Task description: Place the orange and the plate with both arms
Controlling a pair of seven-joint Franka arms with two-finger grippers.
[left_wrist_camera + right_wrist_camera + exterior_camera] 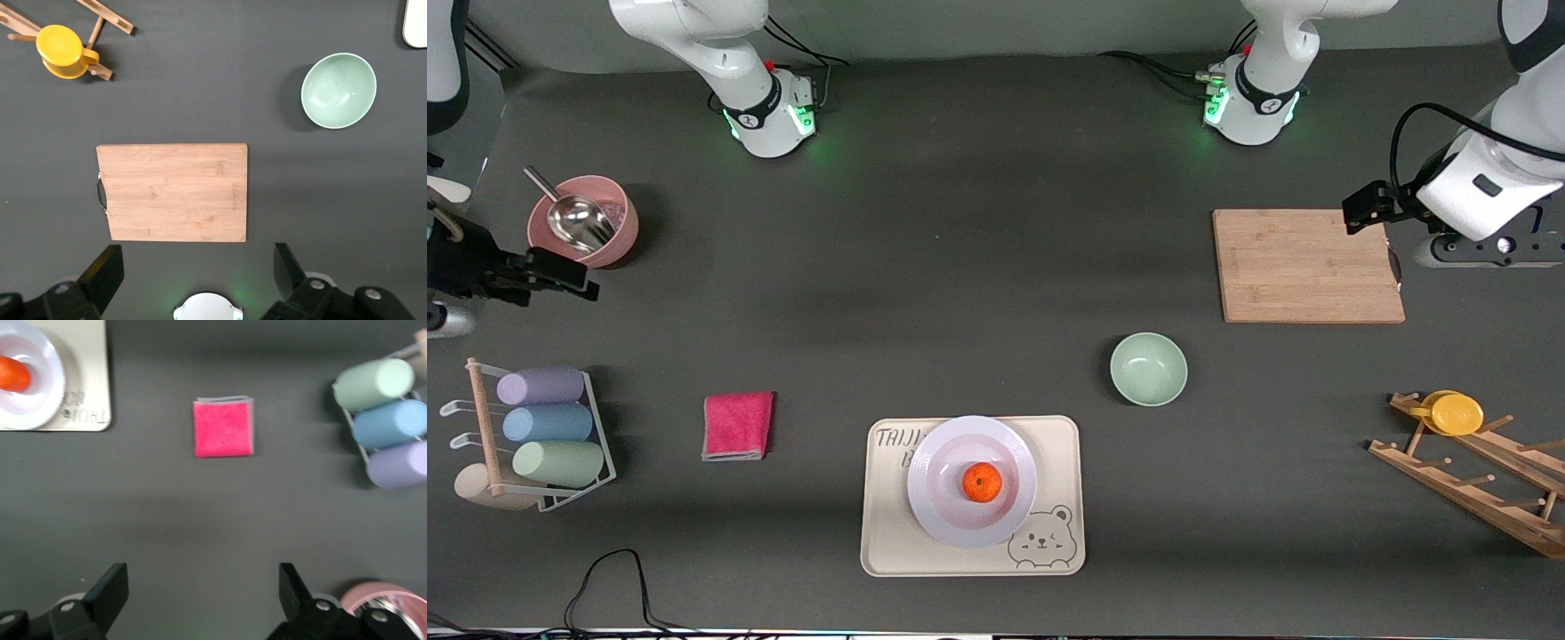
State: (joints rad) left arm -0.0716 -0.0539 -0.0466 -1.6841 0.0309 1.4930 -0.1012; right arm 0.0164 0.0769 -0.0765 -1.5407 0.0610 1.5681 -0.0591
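The orange (982,482) sits in the middle of the white plate (938,462), which rests on the cream bear tray (889,542) near the table's front edge. The right wrist view shows the orange (13,375) and the plate (47,360) at its corner. My left gripper (1365,209) is open and empty over the edge of the wooden cutting board (1307,265), at the left arm's end of the table; its jaws stand wide in the left wrist view (198,257). My right gripper (560,276) is open and empty beside the pink bowl (585,222); it also shows in the right wrist view (203,577).
A pale green bowl (1148,369) stands between the tray and the cutting board. A pink cloth (737,426) lies beside the tray. A wire rack of pastel cups (543,427) is at the right arm's end; a wooden rack with a yellow cup (1454,413) at the left arm's end.
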